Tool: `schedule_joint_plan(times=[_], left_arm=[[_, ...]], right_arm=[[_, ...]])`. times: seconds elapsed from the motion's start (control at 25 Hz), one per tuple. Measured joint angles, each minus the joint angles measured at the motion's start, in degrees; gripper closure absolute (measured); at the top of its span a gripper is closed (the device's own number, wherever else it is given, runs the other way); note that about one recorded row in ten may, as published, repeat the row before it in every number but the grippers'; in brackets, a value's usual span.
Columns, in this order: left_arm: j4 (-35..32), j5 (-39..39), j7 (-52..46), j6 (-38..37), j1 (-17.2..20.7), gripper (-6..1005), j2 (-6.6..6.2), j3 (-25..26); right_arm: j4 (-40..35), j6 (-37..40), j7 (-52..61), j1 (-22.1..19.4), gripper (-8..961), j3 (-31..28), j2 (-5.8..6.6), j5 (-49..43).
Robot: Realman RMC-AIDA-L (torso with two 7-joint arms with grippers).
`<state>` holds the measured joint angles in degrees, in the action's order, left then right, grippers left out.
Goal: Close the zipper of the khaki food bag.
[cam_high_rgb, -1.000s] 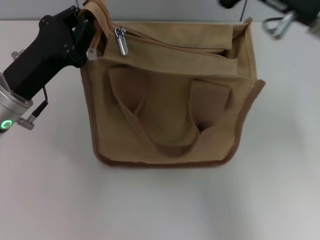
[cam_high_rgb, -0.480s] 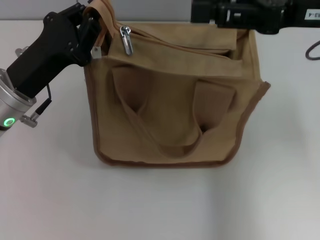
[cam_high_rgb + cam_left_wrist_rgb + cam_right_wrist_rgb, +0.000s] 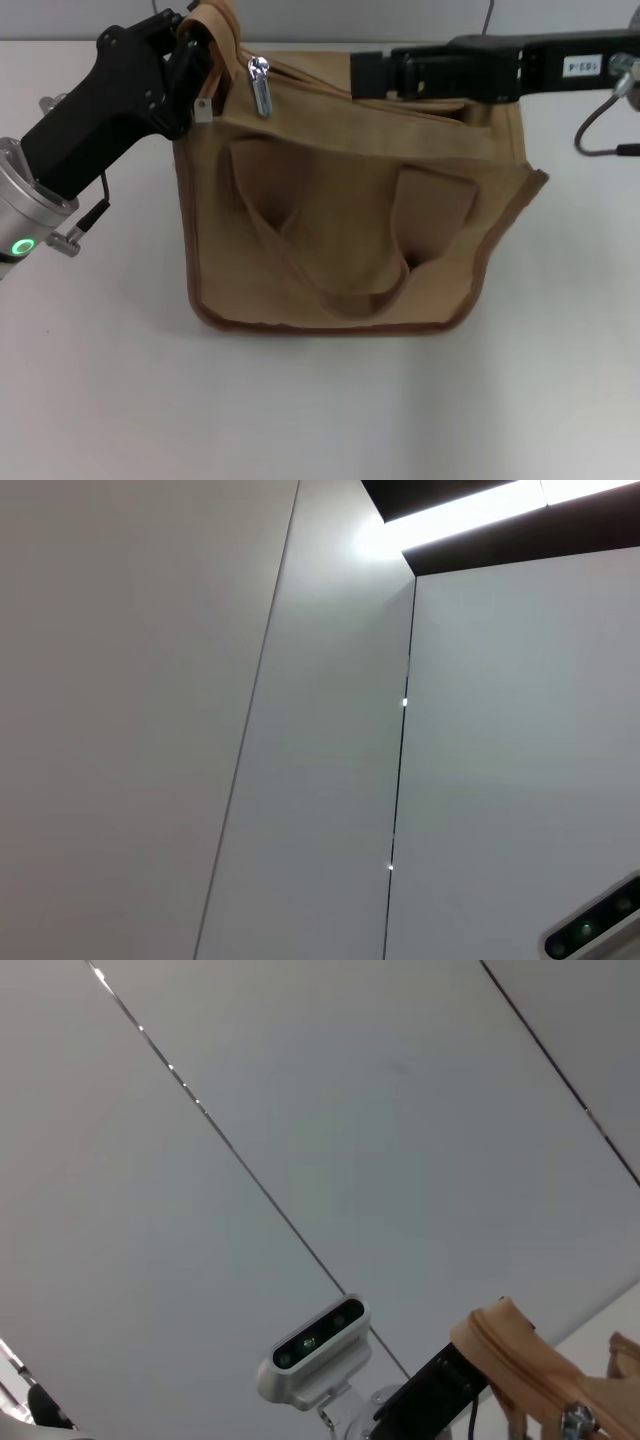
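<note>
While left gripper (image 3: pixel 196 62) pinches far-left top corner of khaki food bag (image 3: pixel 350 220), jaws closed on fabric beside rear handle (image 3: pixel 212 22). Right gripper (image 3: pixel 365 74) reaches in from right along bag's top edge; jaw state cannot be told. Zipper (image 3: pixel 340 92) runs along bag top, silver slider and pull tab (image 3: pixel 260 84) at its left end, close to left gripper. Small white tag (image 3: pixel 204 110) hangs at that corner. White label (image 3: pixel 580 66) on right arm, text unreadable. Bag sits on white table (image 3: pixel 320 400), front handle (image 3: pixel 340 240) lying flat.
</note>
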<state>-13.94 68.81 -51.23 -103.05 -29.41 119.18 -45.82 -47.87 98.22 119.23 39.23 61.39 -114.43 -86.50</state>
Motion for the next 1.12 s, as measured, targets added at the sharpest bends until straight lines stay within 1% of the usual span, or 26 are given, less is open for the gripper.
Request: schedule_joint_plan(times=[0.04, 0.08, 0.24, 0.28, 0.32, 0.48, 0.64, 0.68, 0.72, 0.8, 1.12], left_arm=[[-0.01, 0.0, 0.0, -0.08, -0.04, 908, 0.0, -0.2], [0.0, -0.02, 0.0, -0.18, -0.17, 908, 0.0, -0.46], [0.18, -0.01, 0.0, -0.22, -0.54, 907, 0.0, -0.57], [0.17, 0.0, 0.0, -0.22, -0.8, 907, 0.0, -1.0], [0.17, 0.0, 0.0, -0.22, -0.8, 907, 0.0, -1.0], [-0.12, -0.01, 0.0, -0.11, -1.29, 905, 0.0, -1.47], [-0.22, -0.03, 0.21, -0.16, -1.48, 904, 0.0, -1.63], [-0.27, -0.16, 0.35, -0.13, -1.59, 904, 0.0, -1.71], [-0.28, -0.22, 0.4, -0.04, -1.63, 904, 0.0, -1.71], [-0.29, -0.26, 0.43, 0.06, -1.76, 903, 0.0, -1.68], [-0.41, -0.35, 0.04, 0.38, -2.04, 901, 0.0, -1.29]], right_arm=[[0.55, 0.29, 0.05, 0.16, 440, -0.06, -0.15, -0.06], [3.05, 1.25, 1.86, 1.09, 439, -0.48, -0.1, 0.3], [7.01, 1.92, 6.63, 3.04, 439, -2.32, 0.31, 1.03], [8.36, 0.61, 10.75, 4.17, 439, -3.32, 0.51, 0.79], [8.36, 0.61, 10.75, 4.17, 439, -3.32, 0.51, 0.79], [10.71, -2.93, 19.43, 5.72, 439, -3.65, 0.69, 0.09], [12.25, -3.91, 22.25, 6.71, 439, -3.49, 0.65, 0.09], [12.84, -4.29, 22.99, 7.13, 439, -3.12, 0.47, 0.06], [13.08, -4.19, 23.01, 7.34, 439, -2.66, 0.15, -0.04], [13.09, -4.08, 23.01, 7.37, 439, -2.33, 0.02, -0.23], [12.54, -3.54, 20.79, 7.06, 439, 0.08, -0.17, -2.36]])
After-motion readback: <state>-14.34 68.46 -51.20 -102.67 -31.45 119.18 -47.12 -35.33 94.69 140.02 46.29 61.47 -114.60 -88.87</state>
